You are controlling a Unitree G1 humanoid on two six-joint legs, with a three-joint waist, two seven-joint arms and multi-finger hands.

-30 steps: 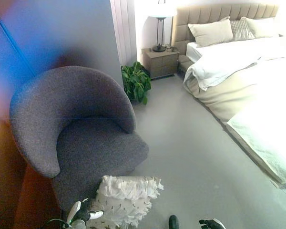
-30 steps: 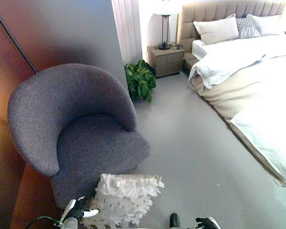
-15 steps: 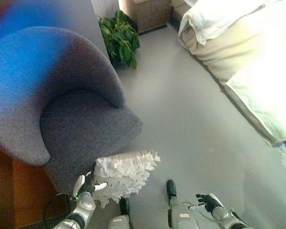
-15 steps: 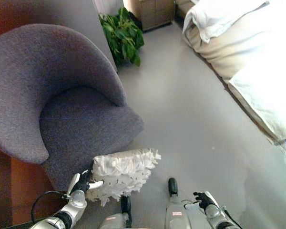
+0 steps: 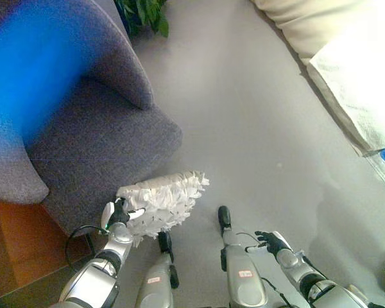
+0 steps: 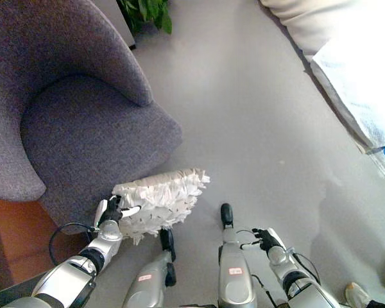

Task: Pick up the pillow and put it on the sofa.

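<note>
Pillow: white, ruffled, leaning against the grey armchair's front.
Left hand: my fingers open at its left edge.
Right hand: open, holding nothing.
Right-eye extra: a shoe at the lower right.
Room: open floor toward the bed.

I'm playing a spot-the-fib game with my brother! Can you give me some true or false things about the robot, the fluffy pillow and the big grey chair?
1. The white pillow lies on the chair's seat. False: it leans low against the front of the grey chair, down by the floor.
2. The left hand is at the pillow's left end. True.
3. The right hand is holding the pillow. False: it hangs over the floor, apart from the pillow, holding nothing.
4. A green plant shows behind the chair. True.
5. The chair's seat has a toy on it. False: nothing lies on it.
</note>
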